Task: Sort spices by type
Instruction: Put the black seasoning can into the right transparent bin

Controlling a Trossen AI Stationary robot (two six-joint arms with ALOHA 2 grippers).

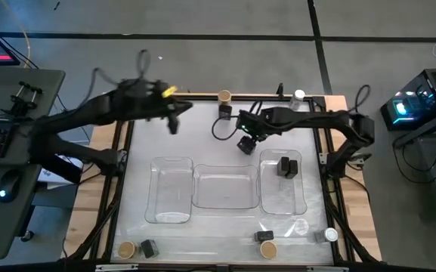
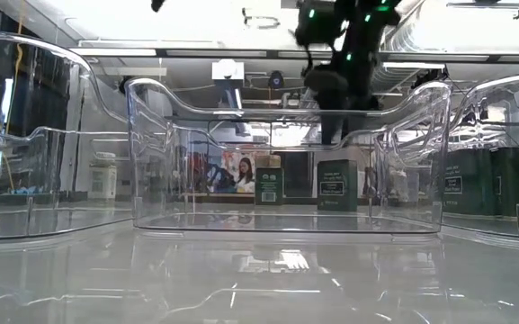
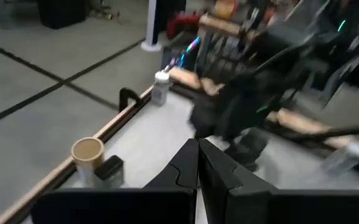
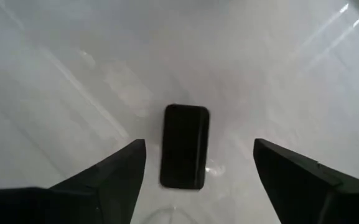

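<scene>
My right gripper (image 4: 198, 165) (image 1: 246, 143) is open and hovers just beyond the trays' far side. A black boxy spice (image 4: 185, 146) stands upright on the table straight below it, between the two fingers and clear of both. My left gripper (image 3: 198, 168) (image 1: 174, 121) is shut and empty, off the table near its far left part. A tan-topped spice (image 3: 87, 155) (image 1: 224, 96) and a black box (image 3: 109, 168) (image 1: 225, 109) stand at the far edge, with a white-lidded jar (image 1: 299, 97) farther right. Two black boxes (image 1: 287, 166) sit in the right tray (image 1: 301, 204).
Three clear trays stand side by side: left (image 1: 157, 211), middle (image 1: 202, 198) and right. Along the near edge stand a tan-topped spice (image 1: 127, 249), a black box (image 1: 149, 248), another black and tan pair (image 1: 266, 243), a clear jar (image 1: 301, 227) and a white-lidded jar (image 1: 331, 236).
</scene>
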